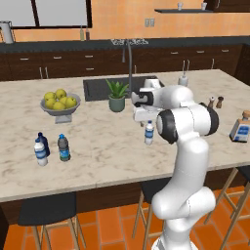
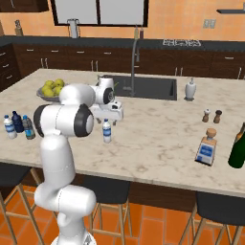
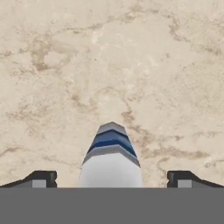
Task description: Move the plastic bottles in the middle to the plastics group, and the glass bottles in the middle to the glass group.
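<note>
Pale clear bottle (image 3: 111,162) between open pincer (image 3: 111,179) fingers

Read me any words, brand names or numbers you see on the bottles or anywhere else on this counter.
No text here can be read.
Pale clear bottle under the gripper: blue label band, no legible lettering.
Square cork-topped flask: blue-and-white label, too small and blurred to read.
Three small bottles at the counter's left: blue bands, no readable words.
Dark green bottle: no label shows.
</note>
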